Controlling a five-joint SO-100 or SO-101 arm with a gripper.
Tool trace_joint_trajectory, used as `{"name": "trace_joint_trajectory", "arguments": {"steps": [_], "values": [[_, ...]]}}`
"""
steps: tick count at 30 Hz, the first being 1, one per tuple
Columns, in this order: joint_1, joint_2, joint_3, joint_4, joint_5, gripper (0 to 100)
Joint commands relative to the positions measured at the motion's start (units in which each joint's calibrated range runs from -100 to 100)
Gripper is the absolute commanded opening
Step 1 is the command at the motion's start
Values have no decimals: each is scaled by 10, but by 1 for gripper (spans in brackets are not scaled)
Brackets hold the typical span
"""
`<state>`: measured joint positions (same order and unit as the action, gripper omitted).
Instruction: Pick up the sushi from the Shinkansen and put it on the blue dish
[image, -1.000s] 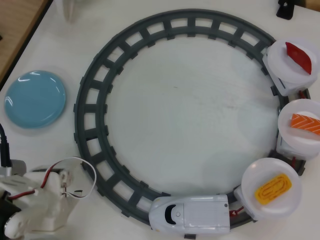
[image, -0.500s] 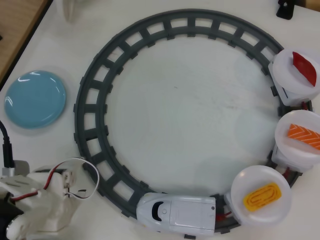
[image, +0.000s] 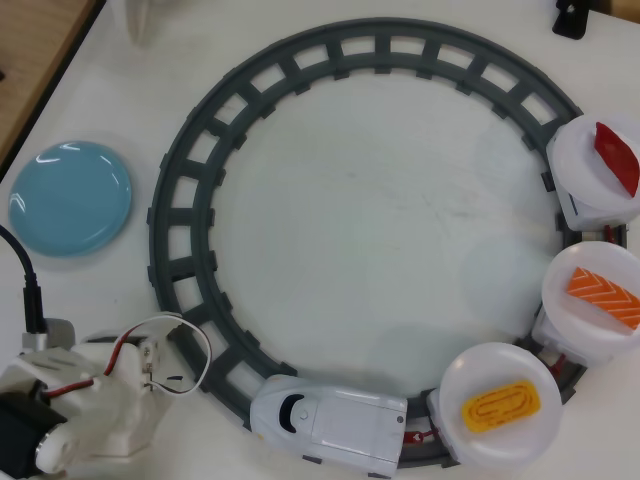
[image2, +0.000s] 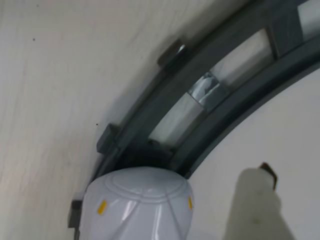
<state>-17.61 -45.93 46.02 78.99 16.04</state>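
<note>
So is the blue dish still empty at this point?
Empty. In the overhead view the blue dish shows only bare glossy surface, while the yellow sushi sits on a white plate behind the Shinkansen.

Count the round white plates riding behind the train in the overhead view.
3, along the track's right side: lowest plate carries the yellow egg sushi, middle plate the salmon piece, top plate the dark red piece.

The overhead view looks straight down on the whole ring of track (image: 190, 190), with the arm at the lower left corner. The wrist view sits low and close, facing the Shinkansen (image2: 137, 205) nose. Both share that nose (image: 285, 412) and nearby track (image2: 210, 95).
</note>
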Motion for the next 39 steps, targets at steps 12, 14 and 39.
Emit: {"name": "trace_joint_trajectory", "arguments": {"steps": [12, 14, 39], "values": [[39, -3, -11, -52, -2, 23], [46, -2, -9, -59, -2, 23], [48, -2, -10, -57, -2, 23]]}}
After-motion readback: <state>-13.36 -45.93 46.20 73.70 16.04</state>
